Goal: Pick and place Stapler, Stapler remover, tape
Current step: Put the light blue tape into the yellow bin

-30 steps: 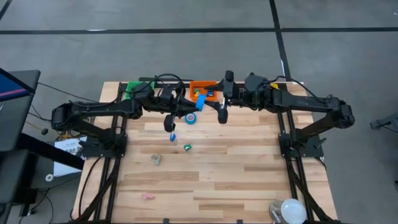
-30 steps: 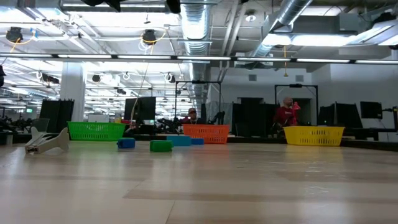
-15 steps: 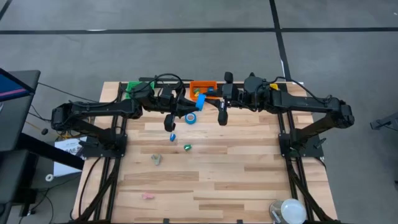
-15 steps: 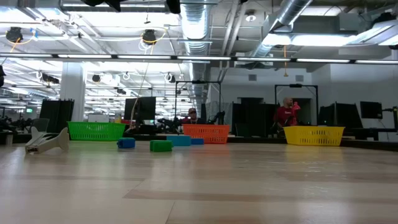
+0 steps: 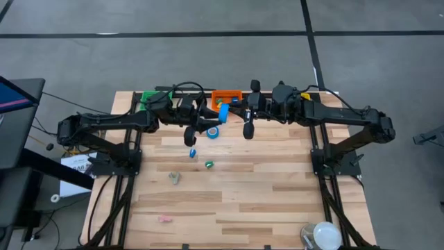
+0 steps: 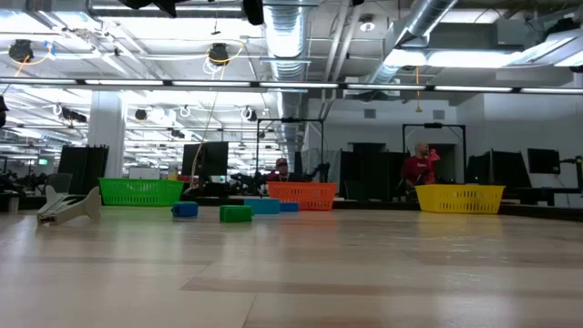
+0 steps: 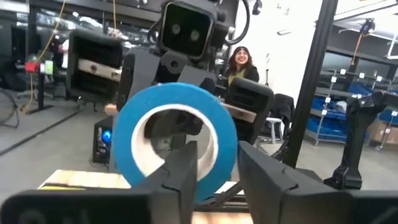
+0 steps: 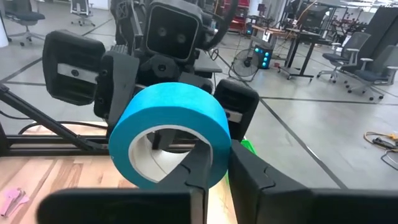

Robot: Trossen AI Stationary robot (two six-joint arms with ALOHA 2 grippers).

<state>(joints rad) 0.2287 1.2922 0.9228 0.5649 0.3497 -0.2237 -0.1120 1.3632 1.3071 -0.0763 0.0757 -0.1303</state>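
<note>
Blue tape roll (image 5: 223, 112) hangs above the upper middle of the wooden table (image 5: 277, 201), just in front of the orange bin (image 5: 227, 95), and you have both arms meeting on it. Your left gripper (image 7: 217, 180) is opening to let go of the roll's rim, with one finger through the pale hole and the other outside the band. Your right gripper (image 8: 217, 171) bites it, fingers placed the same way. In each wrist view the other arm's wrist faces you squarely from right behind the ring, so it reads as one roll shared by both tools.

Below that meeting point in the high view, a second tape roll (image 5: 212, 130) lies flat on the boards. Farther down the frame you see a small blue stapler (image 5: 193, 153) and a green stapler (image 5: 209, 164), near each other but apart. A pale stapler remover (image 5: 174, 178) lies down and to the left of them, and a pink item (image 5: 165, 219) sits well apart at the lower left.

The green bin (image 5: 147, 99) sits at the table's top edge, left of the orange one. The yellow bin (image 6: 460, 198) shows at the right of the low view.

Beyond the table, you have a person in a red top (image 6: 420, 164) standing in the room.
</note>
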